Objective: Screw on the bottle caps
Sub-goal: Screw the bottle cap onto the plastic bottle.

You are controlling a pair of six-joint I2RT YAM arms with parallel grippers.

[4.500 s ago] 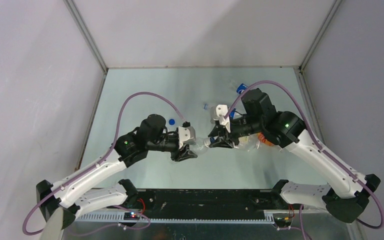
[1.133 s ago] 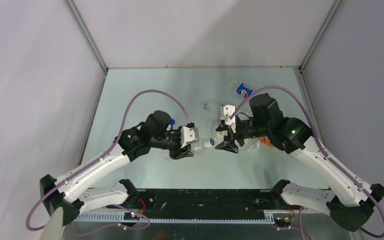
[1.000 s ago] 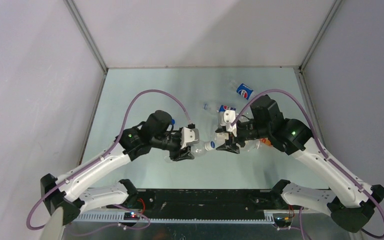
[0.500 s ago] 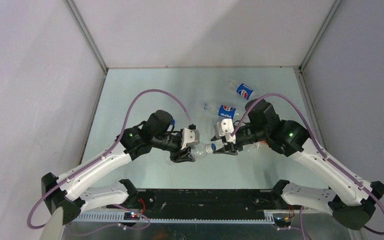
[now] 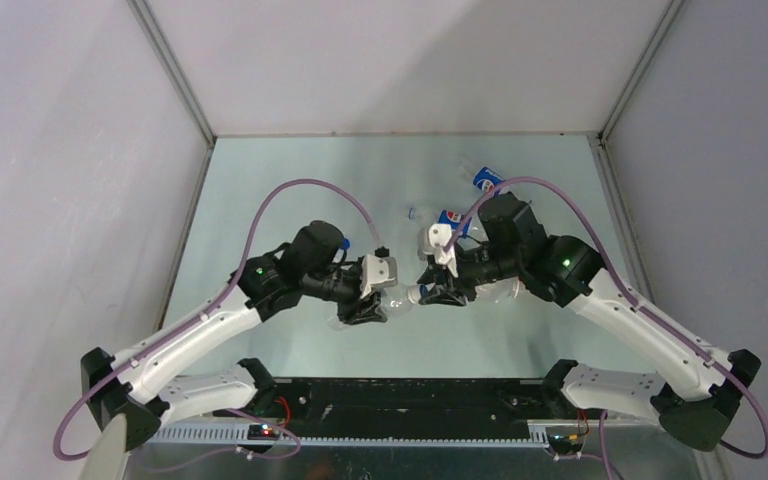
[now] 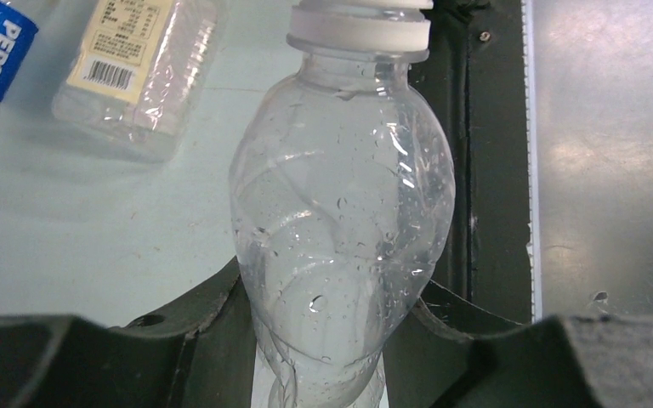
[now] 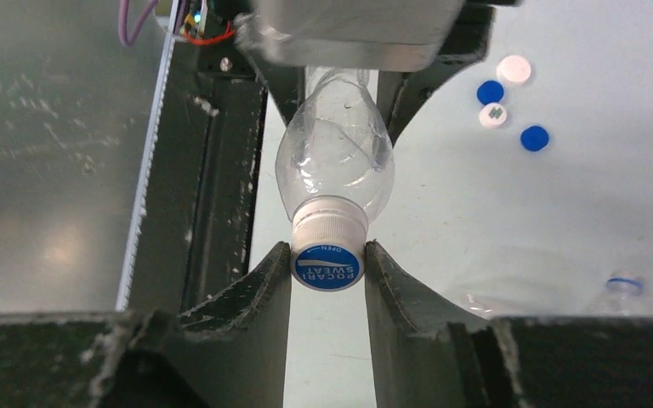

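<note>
While the right gripper (image 7: 327, 265) was clenched on the white cap (image 7: 329, 255), one finger against each side of it, the cap sat on the mouth of the clear bottle (image 7: 333, 157) directly between those fingers. The left gripper (image 6: 327, 336) was grasping the same bottle by its lower body, so the bottle hung lengthwise between the two grippers, clear of the table (image 7: 442, 204). Four loose caps (image 7: 534, 138), blue and white, lay on the table ahead of the right gripper and off to one side, beyond the bottle.

The likeliest trouble was cross-threading: whether the cap sat square on the neck could not be judged from these views, and a slight tilt would jam it as it turned. The thin bottle wall looked creased where the left fingers squeezed it, so the bottle might twist or spin with the cap instead of resisting. The right fingers also held only the cap's outer end and could slip off.

Both arms reached inward, elbows spread. The left arm (image 5: 200, 330) and right arm (image 5: 640, 320) met nose to nose, wrists roughly level and in line with the bottle.
</note>
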